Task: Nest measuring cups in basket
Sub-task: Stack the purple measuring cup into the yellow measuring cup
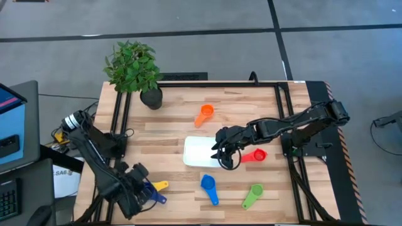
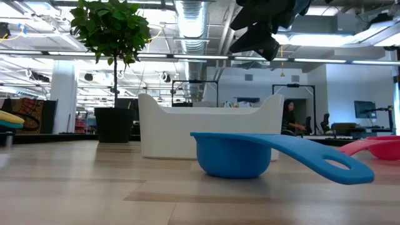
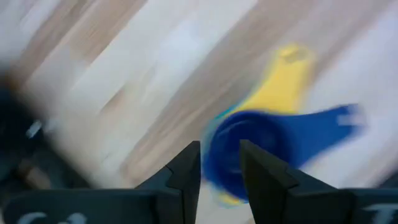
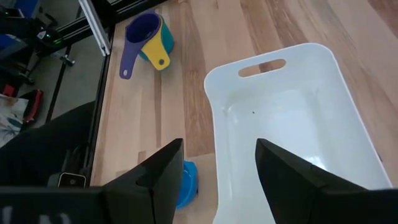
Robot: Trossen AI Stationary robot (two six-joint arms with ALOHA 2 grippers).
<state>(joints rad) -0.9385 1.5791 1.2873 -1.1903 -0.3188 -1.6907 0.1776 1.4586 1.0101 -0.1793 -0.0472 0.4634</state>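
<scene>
Your basket [image 1: 200,150] sat mid-table, nothing in it. Your right gripper [image 1: 225,154] hung above its right end with fingers spread apart, holding nothing, the arm stretched in from the right. Your left gripper [image 3: 219,167] was at the front left corner, fingers parted well above the dark blue cup [image 3: 249,146] nested in the yellow cup [image 3: 283,78]. Orange cup [image 1: 204,114], red cup [image 1: 255,156], blue cup [image 1: 208,187] and green cup [image 1: 252,194] lay loose around the basket.
</scene>
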